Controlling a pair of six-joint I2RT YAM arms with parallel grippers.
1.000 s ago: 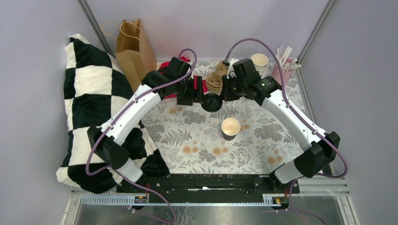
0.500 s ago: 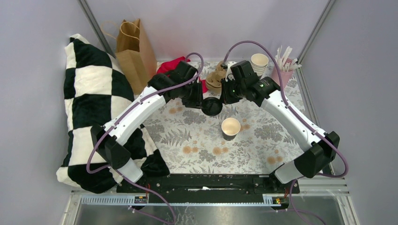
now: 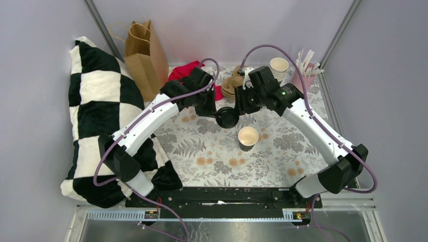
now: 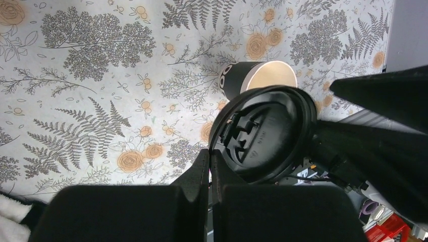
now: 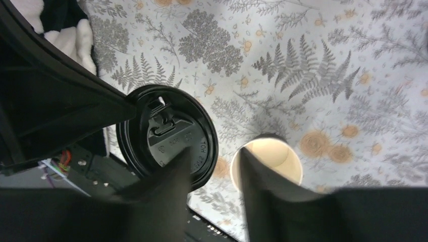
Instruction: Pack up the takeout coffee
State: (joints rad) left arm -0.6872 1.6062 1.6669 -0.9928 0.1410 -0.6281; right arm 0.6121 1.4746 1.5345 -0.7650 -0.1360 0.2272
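The left tool (image 4: 209, 162) is pressed shut on the rim of the round black plastic lid (image 4: 265, 136). It holds the lid in the air, flat and tilted a little, straight in front of its fingertips. In the left wrist view the underside of the lid faces the camera. The small paper cup with a cream rim and dark body (image 3: 248, 137) stands upright and uncovered on the flower-patterned tabletop (image 3: 282, 146). It is below this tool and a little beyond the lid, and it does not touch the lid.

The right tool (image 5: 214, 154) faces the left tool from the other side of the lid. Its two fingers stand narrowly apart and nothing is between them. The lid lies just beside one of its fingers, and I cannot tell if they touch. The cup is under this tool, just past the other finger.

Behind the right tool are a brown cardboard cup carrier (image 3: 233, 84), a stack of lidless paper cups (image 3: 279, 66) and a pink cup of white sticks (image 3: 305, 75). Behind the left tool lies a red cloth (image 3: 184, 70). Further out on that side are a brown paper bag (image 3: 144, 50) and a black-and-white checkered pillow (image 3: 98, 101).
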